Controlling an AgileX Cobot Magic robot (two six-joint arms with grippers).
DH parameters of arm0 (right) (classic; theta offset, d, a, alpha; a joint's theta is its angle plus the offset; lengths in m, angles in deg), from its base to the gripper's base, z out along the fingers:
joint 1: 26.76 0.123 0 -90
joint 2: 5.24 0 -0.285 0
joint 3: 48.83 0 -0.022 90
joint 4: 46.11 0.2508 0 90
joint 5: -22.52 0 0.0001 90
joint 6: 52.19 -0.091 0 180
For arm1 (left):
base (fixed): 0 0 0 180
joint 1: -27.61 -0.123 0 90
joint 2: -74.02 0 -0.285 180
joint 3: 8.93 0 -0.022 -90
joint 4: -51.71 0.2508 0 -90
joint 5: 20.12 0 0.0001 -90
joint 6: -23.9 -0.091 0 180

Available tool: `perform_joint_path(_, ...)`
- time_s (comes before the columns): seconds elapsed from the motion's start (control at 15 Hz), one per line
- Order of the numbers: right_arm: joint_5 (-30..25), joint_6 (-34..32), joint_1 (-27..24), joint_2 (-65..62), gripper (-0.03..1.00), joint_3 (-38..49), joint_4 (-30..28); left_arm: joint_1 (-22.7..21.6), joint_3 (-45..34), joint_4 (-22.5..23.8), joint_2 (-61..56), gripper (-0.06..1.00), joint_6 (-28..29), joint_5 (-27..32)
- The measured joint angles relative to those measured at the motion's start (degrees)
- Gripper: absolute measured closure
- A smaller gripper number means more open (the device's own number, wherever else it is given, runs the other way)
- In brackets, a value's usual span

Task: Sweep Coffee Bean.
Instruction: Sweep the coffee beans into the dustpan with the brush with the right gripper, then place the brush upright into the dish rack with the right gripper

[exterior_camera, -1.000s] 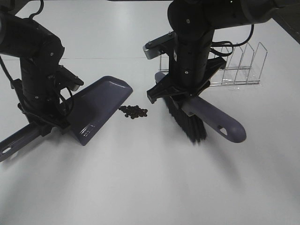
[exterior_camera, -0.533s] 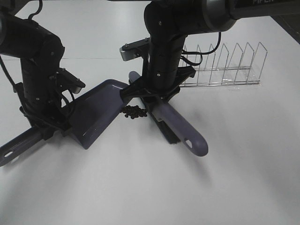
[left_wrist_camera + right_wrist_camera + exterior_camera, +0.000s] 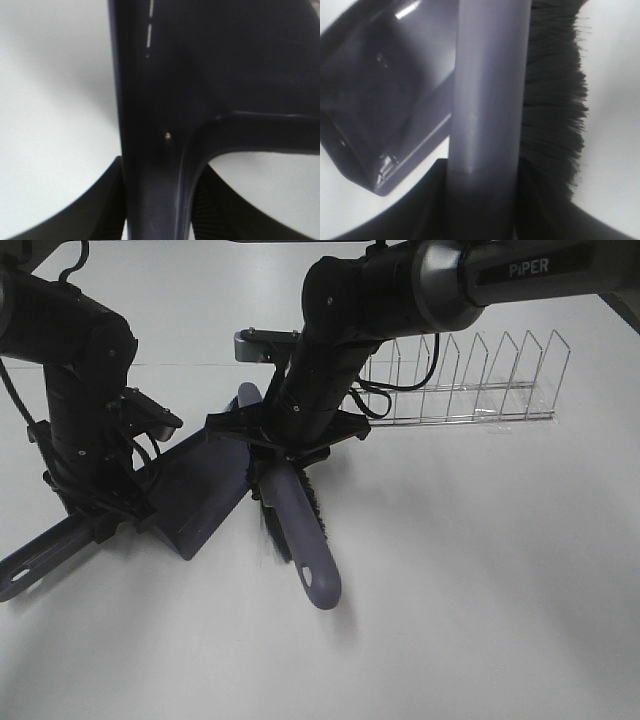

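The purple dustpan (image 3: 200, 490) lies on the white table with its mouth facing right. My left gripper (image 3: 95, 515) is shut on its handle (image 3: 155, 165). My right gripper (image 3: 280, 455) is shut on the purple brush (image 3: 300, 540), and the black bristles (image 3: 308, 505) stand at the dustpan's mouth. In the right wrist view the brush handle (image 3: 487, 90) runs between the fingers, with the bristles (image 3: 552, 100) on one side and the dustpan (image 3: 385, 100) on the other. The coffee bean cluster is hidden behind the brush and my right arm.
A clear wire dish rack (image 3: 470, 380) stands at the back right, just behind my right arm. The left arm's black body (image 3: 85, 390) rises over the dustpan handle, whose end (image 3: 20, 575) points to the left edge.
My right arm has swept the brush leftward, from right of the beans over them to the dustpan's mouth. The beans no longer show. The left arm and dustpan have barely moved.
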Motion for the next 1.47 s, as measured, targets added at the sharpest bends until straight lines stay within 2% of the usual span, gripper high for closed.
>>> perform_joint_path(0.13, 2.4, 0.9, 0.0, 0.1, 0.65, 0.0, 3.8, 0.0, 0.0, -0.8, 0.0, 0.61, 0.1, 0.0)
perform_joint_path(0.47, 4.5, 4.0, 0.0, 0.2, 0.65, 0.0, 12.1, 0.0, 0.0, -3.0, 0.1, 0.61, 0.1, -0.2)
perform_joint_path(0.73, 5.2, 8.3, 0.0, -1.8, 0.65, 0.0, 13.9, 0.0, 0.0, -3.7, 0.1, 0.61, 0.1, -1.2)
perform_joint_path(0.87, 4.5, 8.7, -1.1, -5.2, 0.65, 0.0, 11.4, 0.0, 0.0, -3.8, 0.2, 0.61, 0.7, -1.4)
perform_joint_path(1.27, -3.7, 8.1, -6.1, -13.3, 0.65, 0.0, -0.7, -3.2, 0.0, -4.6, 0.2, 0.61, 5.2, -1.4)
perform_joint_path(1.47, -11.2, 7.1, -6.6, -18.6, 0.65, 0.0, -10.2, -5.0, 0.0, -8.3, -0.4, 0.61, 5.6, -1.4)
